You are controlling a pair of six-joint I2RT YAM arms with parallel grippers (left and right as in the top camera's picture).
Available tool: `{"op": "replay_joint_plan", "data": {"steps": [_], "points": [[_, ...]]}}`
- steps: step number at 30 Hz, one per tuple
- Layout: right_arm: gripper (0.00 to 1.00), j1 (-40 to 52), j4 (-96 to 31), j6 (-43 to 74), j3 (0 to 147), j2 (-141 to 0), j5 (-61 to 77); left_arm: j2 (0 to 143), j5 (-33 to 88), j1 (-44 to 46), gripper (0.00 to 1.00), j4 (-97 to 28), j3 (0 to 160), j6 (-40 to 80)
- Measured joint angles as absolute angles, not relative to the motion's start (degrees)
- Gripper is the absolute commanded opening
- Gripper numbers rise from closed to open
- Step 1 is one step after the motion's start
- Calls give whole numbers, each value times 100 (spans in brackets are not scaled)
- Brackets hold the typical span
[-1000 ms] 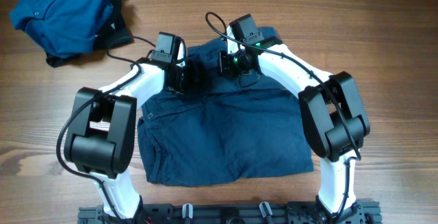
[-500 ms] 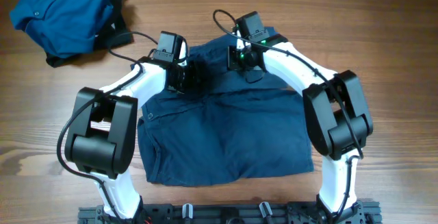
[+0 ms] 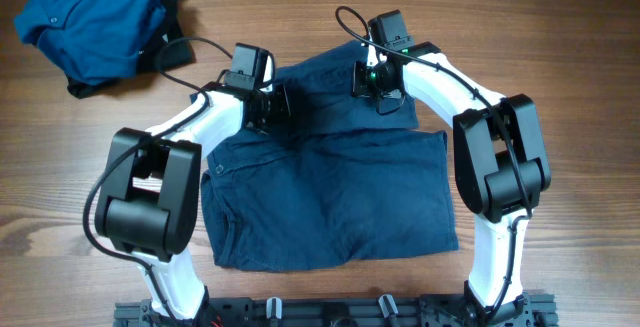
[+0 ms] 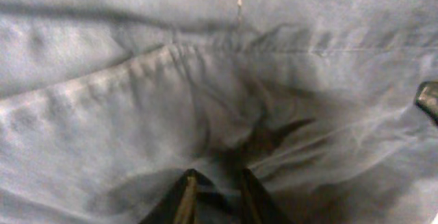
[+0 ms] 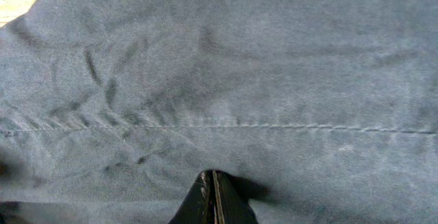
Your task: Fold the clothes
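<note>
- Navy shorts [image 3: 330,197] lie spread at the centre of the wooden table [image 3: 560,27], with both grippers working at their far edge
- Left gripper [image 4: 215,183] stands narrowly parted over a bunched crease; right gripper [image 5: 213,179] is closed, tips on the cloth, nothing visibly pinched
- Risk: the bunch could snag a left finger on lift-off and pull the fold askew, and the closed right tips could rumple the cloth if slid
- Count: one pair of shorts, one blue shirt [image 3: 85,22] heaped far left, two grippers

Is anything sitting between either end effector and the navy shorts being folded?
Nothing visible. The left end effector and the right end effector are both right at the navy shorts, with bare cloth under their tips. The blue shirt lies well apart, far left.
</note>
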State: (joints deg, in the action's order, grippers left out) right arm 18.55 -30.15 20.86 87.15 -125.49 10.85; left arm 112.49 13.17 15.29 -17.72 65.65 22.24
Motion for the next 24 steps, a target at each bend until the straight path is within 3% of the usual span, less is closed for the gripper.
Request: {"op": "replay_joint_plan", "data": {"steps": [18, 24], "points": [[4, 954, -3514, 2067, 8829, -12551, 880, 11231, 746, 475, 39, -1619, 6595, 1323], [4, 961, -3568, 2069, 8847, -12536, 502, 11286, 508, 290, 33, -1197, 6543, 1100]]}}
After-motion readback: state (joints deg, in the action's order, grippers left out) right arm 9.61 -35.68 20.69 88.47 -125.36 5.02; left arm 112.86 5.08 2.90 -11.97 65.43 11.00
